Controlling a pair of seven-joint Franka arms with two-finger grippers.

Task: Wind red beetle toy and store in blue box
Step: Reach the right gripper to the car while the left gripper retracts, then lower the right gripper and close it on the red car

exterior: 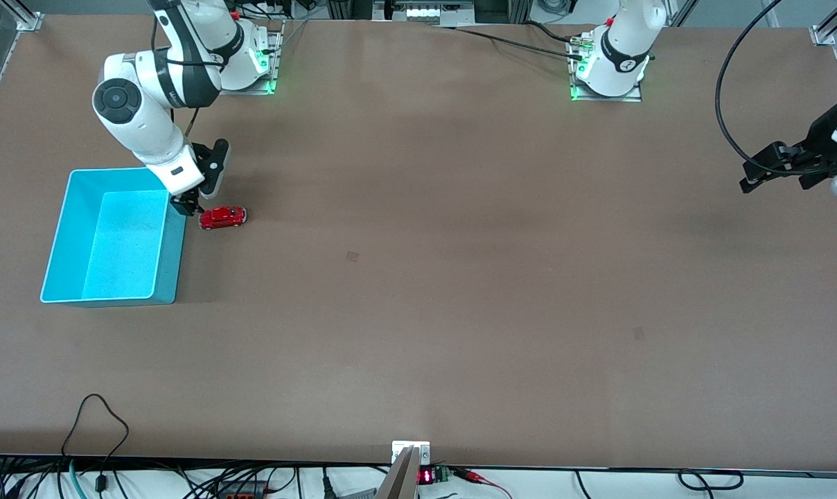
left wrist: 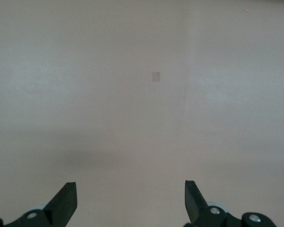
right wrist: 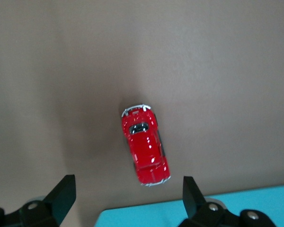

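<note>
Nothing is done yet: the beetle (exterior: 222,217) sits on the table (exterior: 418,291) beside the empty box (exterior: 58,242), the right gripper (exterior: 191,206) spread above it holding nothing, the left gripper (exterior: 754,177) waiting agape.

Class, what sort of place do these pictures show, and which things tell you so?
Probably a robotics lab: two arms bolted to a brown table, cables along its edge, and just a red beetle toy beside a blue box.

Even overhead light, bright, front view sharp. Glare whitens the blue box (exterior: 79,229) floor; soft shadow at its 4 o'clock. Left wrist view hazy, washed out. Right wrist view slightly soft, red beetle toy (right wrist: 145,143) glossy with highlights.
</note>
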